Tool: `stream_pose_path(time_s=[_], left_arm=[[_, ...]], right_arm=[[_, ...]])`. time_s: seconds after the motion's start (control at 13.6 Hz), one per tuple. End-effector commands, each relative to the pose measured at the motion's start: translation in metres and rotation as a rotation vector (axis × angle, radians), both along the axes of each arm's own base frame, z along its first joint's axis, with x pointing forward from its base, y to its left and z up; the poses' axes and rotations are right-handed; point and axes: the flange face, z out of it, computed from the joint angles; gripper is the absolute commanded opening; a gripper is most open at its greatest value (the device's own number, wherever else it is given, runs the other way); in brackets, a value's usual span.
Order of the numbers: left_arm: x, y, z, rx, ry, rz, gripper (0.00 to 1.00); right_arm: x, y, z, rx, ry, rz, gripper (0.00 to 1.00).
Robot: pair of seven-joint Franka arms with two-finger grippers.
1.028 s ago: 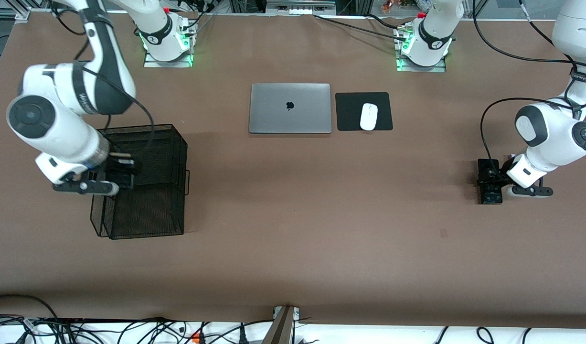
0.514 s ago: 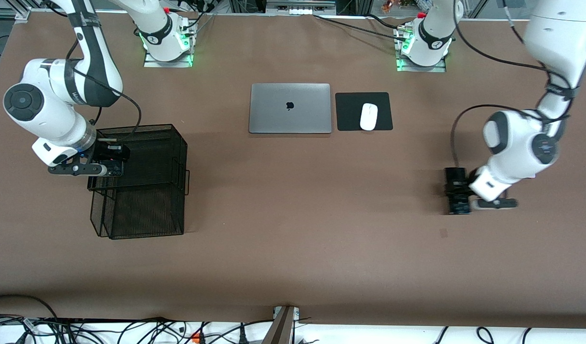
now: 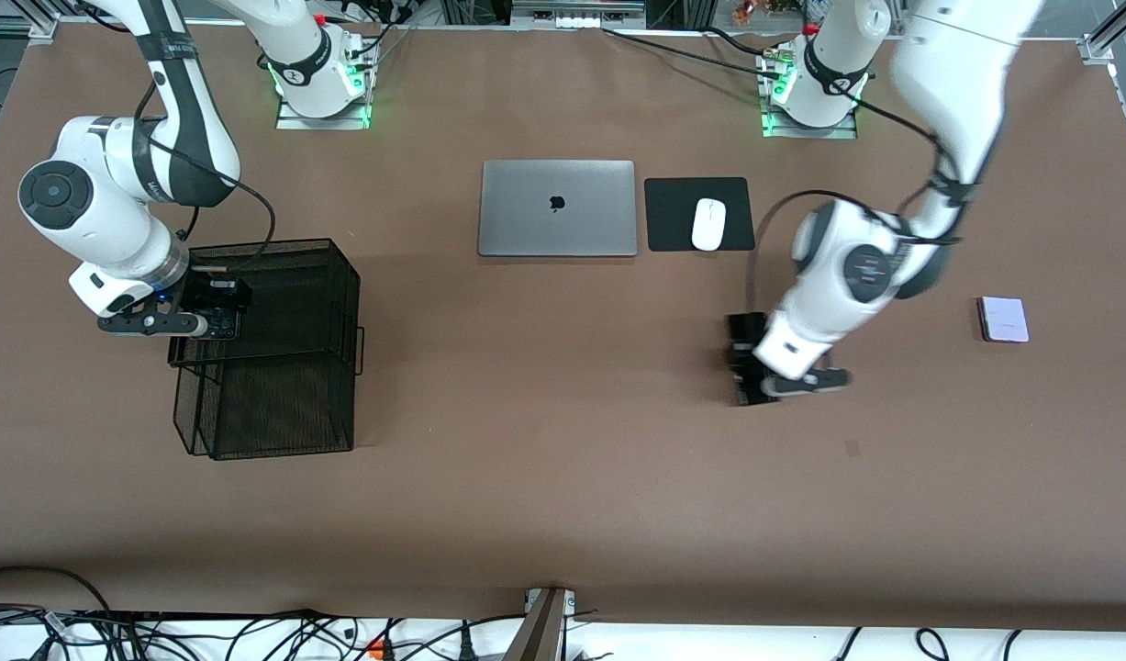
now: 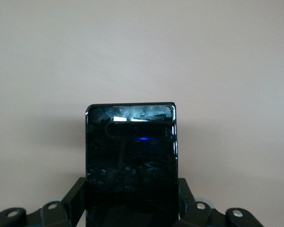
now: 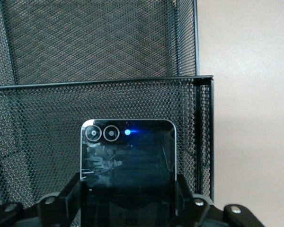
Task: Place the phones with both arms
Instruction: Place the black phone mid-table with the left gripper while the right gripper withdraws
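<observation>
My right gripper point(image 3: 216, 317) is shut on a small squarish black phone point(image 5: 128, 161) with two camera lenses. It hangs over the rim of a black mesh basket point(image 3: 264, 244) at the right arm's end of the table. My left gripper point(image 3: 744, 372) is shut on a long slim black phone point(image 4: 131, 151) over bare table, nearer the front camera than the mouse. A pale lilac-white phone point(image 3: 1003, 319) lies flat on the table toward the left arm's end, apart from both grippers.
A shut grey laptop point(image 3: 557, 207) lies mid-table near the bases. Beside it a white mouse point(image 3: 708, 224) sits on a black pad point(image 3: 673, 229). In the right wrist view the mesh basket's rim point(image 5: 109, 82) runs above the held phone.
The left arm has swung toward the table's middle with its black phone, uncovering the lilac-white phone. The right gripper has lowered its phone toward the basket's rim.
</observation>
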Motion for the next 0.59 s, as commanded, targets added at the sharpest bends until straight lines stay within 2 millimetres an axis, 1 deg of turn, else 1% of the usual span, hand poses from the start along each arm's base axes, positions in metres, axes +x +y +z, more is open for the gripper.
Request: stream_pose_path(time_s=[0.0,0.07,0.15,0.22,0.29,0.37,0.51], left_arm=[[0.012,-0.079,0.007,0.022,0.022,0.047,0.00],[0.013,-0.108,0.004,0.030,0.013,0.060,0.00],[0.011,-0.134,0.001,0.040,0.005,0.069,0.00],[0.005,-0.159,-0.006,0.052,0.000,0.063,0.00],[-0.002,-0.180,-0.011,0.059,-0.011,0.042,0.00],[-0.009,-0.199,-0.015,0.062,-0.022,0.012,0.00],[-0.013,-0.231,-0.019,0.061,-0.054,-0.006,0.00]], right_arm=[[-0.001,-0.002,-0.002,0.034,-0.018,-0.009,0.10],[-0.001,-0.003,-0.003,0.034,-0.017,-0.012,0.37],[-0.001,-0.003,-0.003,0.034,-0.017,-0.012,0.49],[0.000,-0.004,-0.003,0.034,-0.018,-0.013,0.56],[0.000,-0.006,-0.004,0.033,-0.020,-0.016,0.59],[0.000,-0.006,-0.004,0.033,-0.020,-0.016,0.70],[0.001,-0.006,-0.003,0.032,-0.024,-0.017,0.97]])
